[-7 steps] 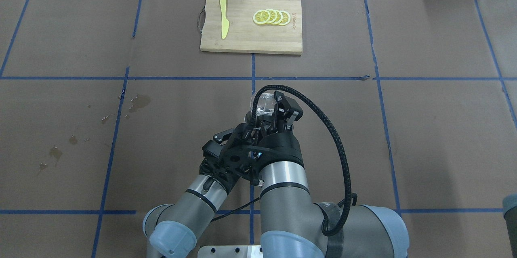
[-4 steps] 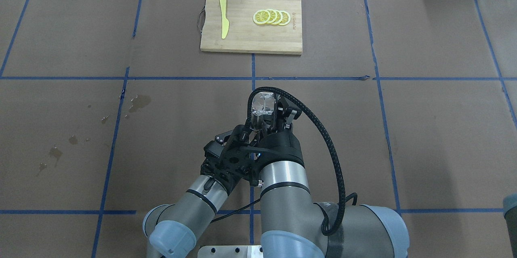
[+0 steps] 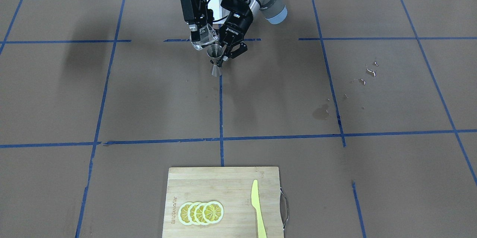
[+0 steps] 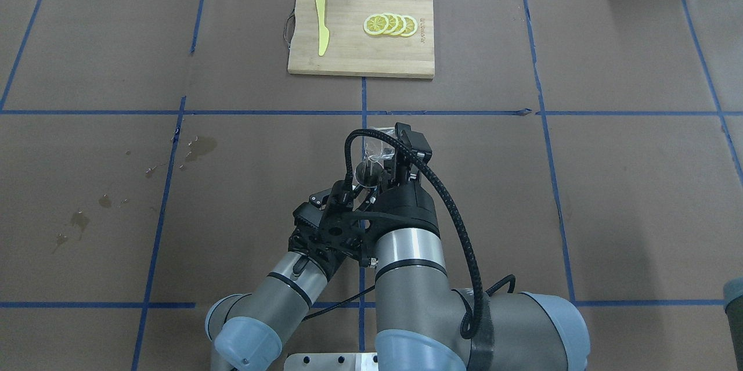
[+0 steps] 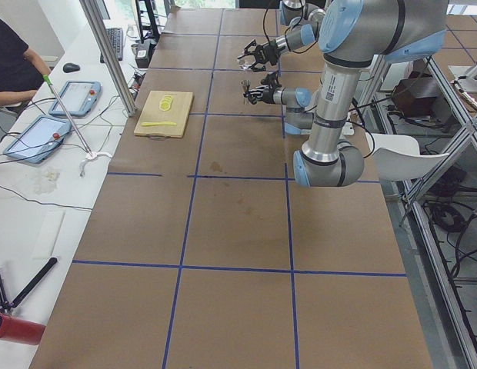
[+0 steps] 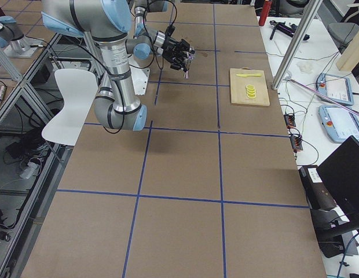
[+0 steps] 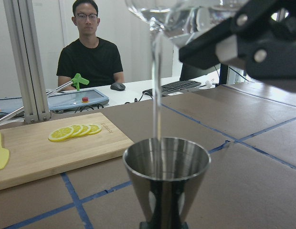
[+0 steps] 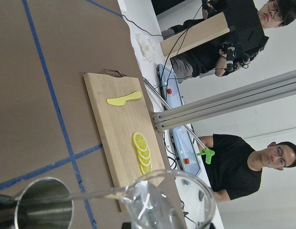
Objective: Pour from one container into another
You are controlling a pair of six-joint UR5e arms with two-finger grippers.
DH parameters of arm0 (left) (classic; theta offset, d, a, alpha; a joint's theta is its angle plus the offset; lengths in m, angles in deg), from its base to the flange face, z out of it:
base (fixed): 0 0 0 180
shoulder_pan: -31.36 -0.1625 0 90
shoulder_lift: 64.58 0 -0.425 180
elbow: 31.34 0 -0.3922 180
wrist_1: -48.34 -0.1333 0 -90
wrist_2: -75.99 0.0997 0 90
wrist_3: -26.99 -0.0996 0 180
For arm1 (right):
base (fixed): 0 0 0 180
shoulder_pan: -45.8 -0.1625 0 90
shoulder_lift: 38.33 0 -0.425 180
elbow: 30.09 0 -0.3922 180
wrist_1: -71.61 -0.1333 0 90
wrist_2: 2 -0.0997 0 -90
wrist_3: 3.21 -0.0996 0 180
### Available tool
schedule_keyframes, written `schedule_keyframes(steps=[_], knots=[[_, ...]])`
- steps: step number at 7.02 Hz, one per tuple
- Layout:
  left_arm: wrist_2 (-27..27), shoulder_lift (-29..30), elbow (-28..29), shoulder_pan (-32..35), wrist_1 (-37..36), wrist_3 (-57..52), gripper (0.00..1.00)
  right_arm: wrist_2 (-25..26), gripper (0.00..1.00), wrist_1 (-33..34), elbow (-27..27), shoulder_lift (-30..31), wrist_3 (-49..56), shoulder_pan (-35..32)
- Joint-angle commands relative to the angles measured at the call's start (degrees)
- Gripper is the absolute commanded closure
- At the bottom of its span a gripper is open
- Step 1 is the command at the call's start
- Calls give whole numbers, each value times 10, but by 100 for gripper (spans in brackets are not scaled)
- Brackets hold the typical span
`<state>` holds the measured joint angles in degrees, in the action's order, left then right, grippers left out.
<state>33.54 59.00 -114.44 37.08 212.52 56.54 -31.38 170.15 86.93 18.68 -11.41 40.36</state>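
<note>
Brown table (image 3: pixel 111 100), upper centre: right hand (image 3: pixel 197 36) grips the tilted glass cup (image 3: pixel 204 37), its thin stream (image 7: pixel 156 95) entering the steel jigger (image 3: pixel 215 54) clamped by left hand (image 3: pixel 221 58).

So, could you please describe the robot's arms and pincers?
Both the left arm and right arm are silver-grey tubes with pale blue joint caps. The left pincer and right pincer are black; the left's body carries white ROBOTIQ lettering. A black ribbed cable loops along the right arm.
</note>
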Motion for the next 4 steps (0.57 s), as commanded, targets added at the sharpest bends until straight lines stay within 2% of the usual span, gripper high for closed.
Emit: schedule_keyframes(steps=[1,4], knots=[[0,0,0,0,0,0,100,5,100,10,7,1,19,0],[0,0,0,0,0,1,100,5,100,41,22,-1,43,1]])
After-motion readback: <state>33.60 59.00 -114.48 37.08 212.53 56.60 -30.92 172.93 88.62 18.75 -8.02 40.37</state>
